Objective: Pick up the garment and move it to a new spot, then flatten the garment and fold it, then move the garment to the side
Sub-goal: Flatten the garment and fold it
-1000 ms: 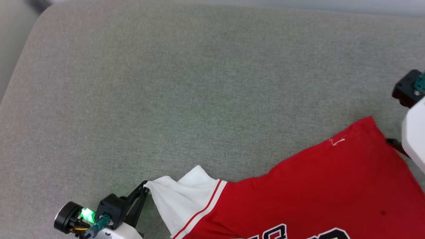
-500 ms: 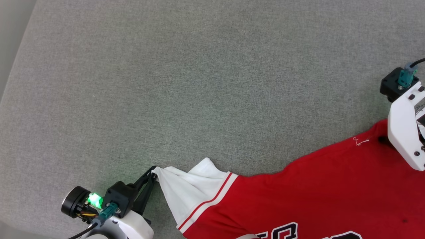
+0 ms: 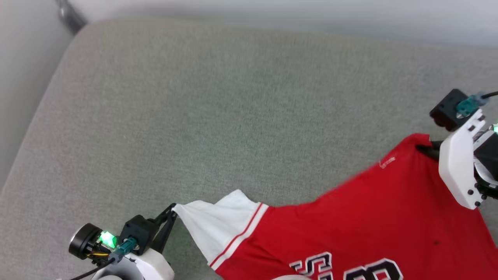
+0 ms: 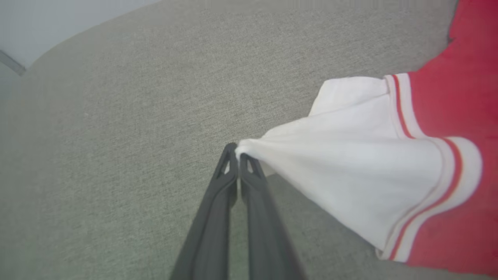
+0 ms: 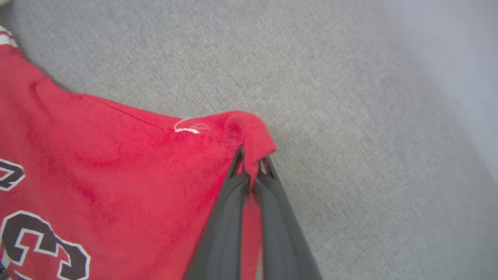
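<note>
The red T-shirt (image 3: 358,225) is spreading over the near right part of a grey fabric cushion (image 3: 233,116), its black-and-white print (image 3: 346,270) facing up. The left hand (image 3: 173,208) is pinching the tip of the white sleeve (image 3: 218,227), fingers pressed together on the cloth. The right hand (image 3: 424,148) is gripping a red corner of the shirt at the far right, fingers closed with a fold of fabric between them. The shirt's far edge is running between the two hands in a shallow sag. Beyond it, a wide stretch of cushion is extending to the rounded far-left corner (image 3: 78,35) and the far edge.
</note>
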### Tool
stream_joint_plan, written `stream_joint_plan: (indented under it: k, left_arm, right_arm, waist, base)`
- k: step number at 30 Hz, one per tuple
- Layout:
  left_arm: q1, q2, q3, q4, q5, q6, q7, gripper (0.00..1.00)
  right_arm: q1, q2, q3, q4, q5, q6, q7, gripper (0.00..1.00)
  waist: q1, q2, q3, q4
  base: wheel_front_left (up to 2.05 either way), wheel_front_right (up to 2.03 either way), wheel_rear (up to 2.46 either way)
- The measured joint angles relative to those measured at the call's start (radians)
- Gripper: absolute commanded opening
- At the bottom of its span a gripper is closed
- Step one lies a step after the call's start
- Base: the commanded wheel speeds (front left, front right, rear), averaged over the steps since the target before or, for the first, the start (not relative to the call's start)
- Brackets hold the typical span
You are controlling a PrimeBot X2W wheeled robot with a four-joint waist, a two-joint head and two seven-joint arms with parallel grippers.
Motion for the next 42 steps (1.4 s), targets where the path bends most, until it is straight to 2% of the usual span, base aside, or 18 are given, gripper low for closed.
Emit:
stream_joint_plan:
  k: [8,15,20,27,33,42]
  left_arm:
    - [-0.11,0.012,0.037,0.013,0.027,-0.015,0.003,0.0]
    - [-0.32,0.013,0.086,0.042,0.067,-0.072,0.026,0.0]
    - [-0.543,-0.016,0.139,0.084,0.101,-0.118,0.053,0.0]
    - [-0.887,-0.056,0.189,0.188,0.189,-0.184,0.079,0.0]
    - [-1.164,-0.089,0.222,0.305,0.247,-0.246,0.083,0.0]
    - [-1.489,-0.129,0.258,0.458,0.297,-0.308,0.077,0.0]
  right_arm:
    - [0.043,-0.018,-0.105,0.0,0.0,0.0,-0.192,0.0]
    - [0.016,0.023,-0.267,0.027,-0.077,0.0,-0.276,0.0]
    - [-0.09,0.087,-0.369,0.037,-0.165,0.0,-0.281,0.0]
    - [-0.357,0.165,-0.463,0.076,-0.303,0.0,-0.28,0.0]
    - [-0.634,0.225,-0.495,0.171,-0.41,0.0,-0.3,0.0]
    - [-0.985,0.305,-0.454,0.358,-0.503,0.0,-0.355,0.0]
  waist:
    - [0.0,0.0,-0.161,-0.025]
    - [-0.0002,0.0,-0.203,-0.075]
    - [-0.0001,0.0,-0.144,-0.093]
    - [0.0,0.0,-0.007,-0.112]
    - [0.0001,0.0,0.125,-0.122]
    - [0.0002,0.0,0.271,-0.121]
  base:
    - [0.0,0.0,0.0]
    - [0.0,0.0,0.0]
    - [0.0,0.0,0.0]
    - [0.0,0.0,0.0]
    - [0.0,0.0,0.0]
    - [0.0,0.0,0.0]
